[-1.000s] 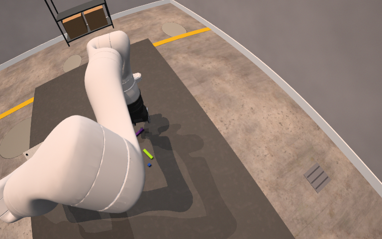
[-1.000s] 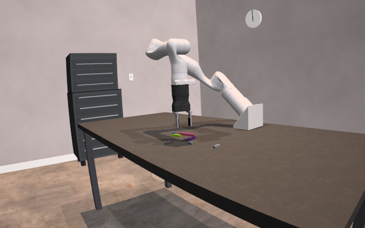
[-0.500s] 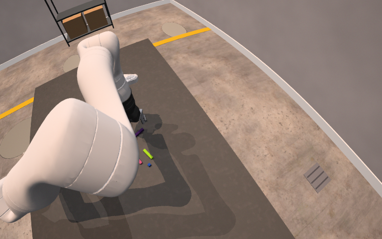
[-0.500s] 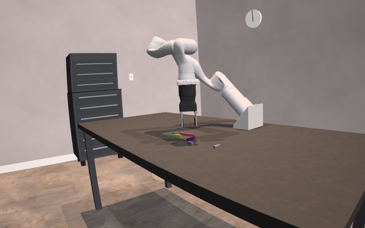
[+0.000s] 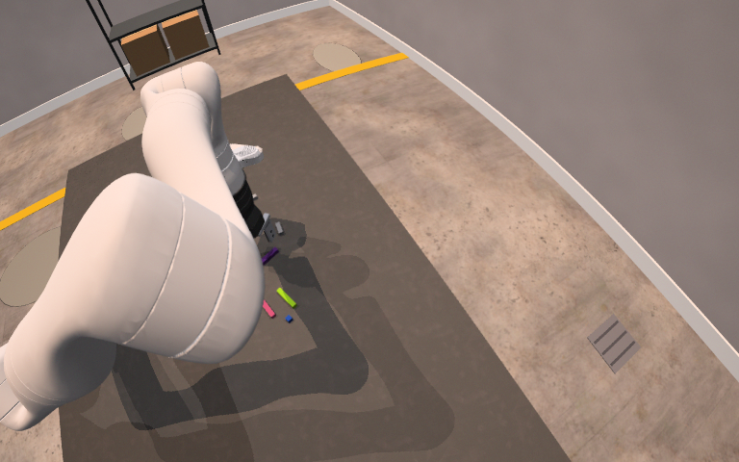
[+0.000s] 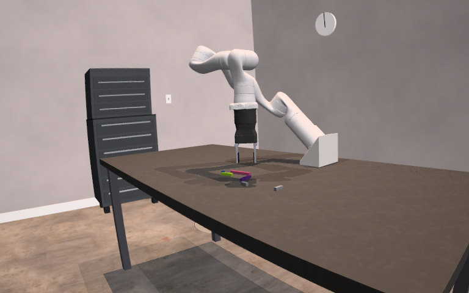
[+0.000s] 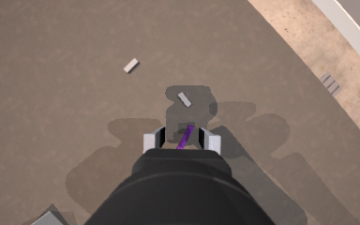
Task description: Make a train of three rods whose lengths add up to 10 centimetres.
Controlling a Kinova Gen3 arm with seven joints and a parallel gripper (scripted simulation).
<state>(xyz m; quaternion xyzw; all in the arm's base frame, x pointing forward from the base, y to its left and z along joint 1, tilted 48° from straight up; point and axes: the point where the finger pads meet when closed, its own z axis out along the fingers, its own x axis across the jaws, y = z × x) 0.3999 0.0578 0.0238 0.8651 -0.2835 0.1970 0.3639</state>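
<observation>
Because the purple rod (image 5: 269, 256) (image 6: 245, 178) (image 7: 186, 137) looks light, stiff and perhaps slippery, gripping its long sides at mid-length should suit. It lies on the bench (image 5: 348, 218) (image 6: 311, 213) (image 7: 70, 28) below the wide-open, empty end effector (image 6: 246, 158) (image 7: 182, 134).

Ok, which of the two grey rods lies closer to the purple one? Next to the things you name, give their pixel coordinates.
The grey rod in the arm's shadow (image 5: 279, 228) (image 6: 244, 184) (image 7: 185, 99), just off the purple rod (image 5: 269, 255) (image 6: 245, 178) (image 7: 186, 137); the other (image 5: 254, 196) (image 6: 278, 188) (image 7: 131, 66) lies farther off, out of the shadow.

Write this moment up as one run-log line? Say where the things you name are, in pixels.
Gripper (image 6: 246, 162) (image 7: 182, 134): open, above table | purple rod (image 5: 269, 255) (image 6: 245, 178) (image 7: 186, 137): on table | lime rod (image 5: 286, 297) (image 6: 226, 174): on table | train: not built
</observation>
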